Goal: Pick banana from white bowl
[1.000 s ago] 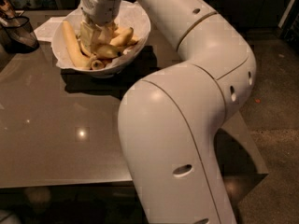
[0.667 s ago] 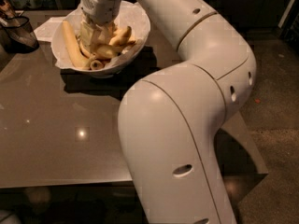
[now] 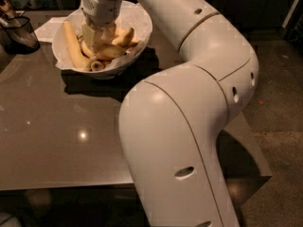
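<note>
- Grasp step: hand [image 3: 98, 40] is down inside the white bowl [image 3: 138, 23], far left on the desk [image 3: 57, 126], among the bananas [image 3: 73, 48].
- Hand spread or pinching: can't tell.
- Next: secure one, lift straight up.

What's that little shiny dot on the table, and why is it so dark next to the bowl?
Camera view: the shiny dot is probably an overhead light reflected in the glossy table. Camera view: the white bowl blocks that light and casts the dark shadow in front of it. Camera view: the gripper, down in the bowl among the bananas, is well lit.
</note>
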